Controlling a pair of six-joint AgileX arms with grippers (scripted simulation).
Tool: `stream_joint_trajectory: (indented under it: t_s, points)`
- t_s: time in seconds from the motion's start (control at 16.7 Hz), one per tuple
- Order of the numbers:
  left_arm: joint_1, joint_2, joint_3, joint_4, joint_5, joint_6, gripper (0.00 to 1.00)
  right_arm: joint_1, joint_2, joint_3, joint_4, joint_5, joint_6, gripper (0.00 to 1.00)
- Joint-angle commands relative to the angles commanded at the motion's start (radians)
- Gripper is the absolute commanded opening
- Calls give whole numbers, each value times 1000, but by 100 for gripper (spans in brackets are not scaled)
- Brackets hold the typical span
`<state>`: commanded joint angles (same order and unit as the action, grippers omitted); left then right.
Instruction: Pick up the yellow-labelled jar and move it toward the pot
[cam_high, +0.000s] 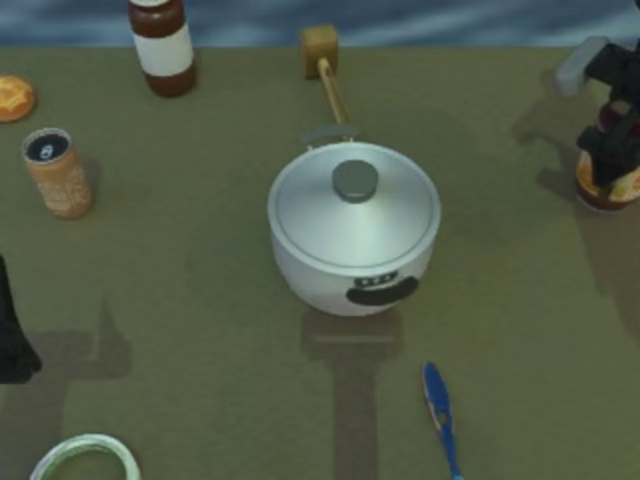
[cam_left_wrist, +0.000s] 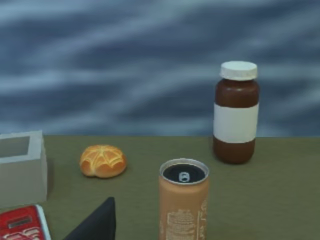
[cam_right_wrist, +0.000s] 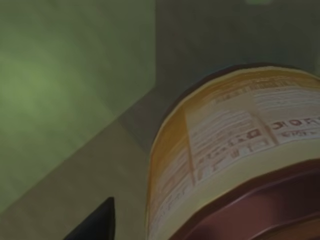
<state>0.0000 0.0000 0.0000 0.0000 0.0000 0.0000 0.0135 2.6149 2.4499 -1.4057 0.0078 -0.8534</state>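
The yellow-labelled jar (cam_high: 603, 188) stands at the table's far right edge, mostly covered from above by my right gripper (cam_high: 610, 150). In the right wrist view the jar (cam_right_wrist: 235, 145) fills the picture, showing its yellow-orange label and maroon lid. One dark fingertip (cam_right_wrist: 95, 225) stands beside the jar with a gap between them; the other finger is hidden. The gripper is open around the jar. The pot (cam_high: 352, 225) sits at the table's middle, silver-white with a domed lid and grey knob; a wooden mallet lies behind it. My left gripper (cam_high: 12, 340) is parked at the left edge, open.
A brown bottle with a white label (cam_high: 162, 45) stands far left, an orange can (cam_high: 57, 172) and a bread roll (cam_high: 14, 98) near it. A blue toothbrush (cam_high: 440, 415) lies near the front. A white ring (cam_high: 85, 458) is at front left.
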Motion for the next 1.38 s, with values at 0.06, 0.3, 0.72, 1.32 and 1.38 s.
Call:
stream_joint_trajectory:
  t_s: [0.06, 0.3, 0.72, 1.32, 1.38]
  points:
    - [0, 0, 0, 0, 0, 0, 100, 0, 0, 0, 0, 0, 0, 100]
    - [0, 0, 0, 0, 0, 0, 100, 0, 0, 0, 0, 0, 0, 92]
    - [0, 0, 0, 0, 0, 0, 100, 0, 0, 0, 0, 0, 0, 40]
    - [0, 0, 0, 0, 0, 0, 100, 0, 0, 0, 0, 0, 0, 0]
    - [0, 0, 0, 0, 0, 0, 100, 0, 0, 0, 0, 0, 0, 0]
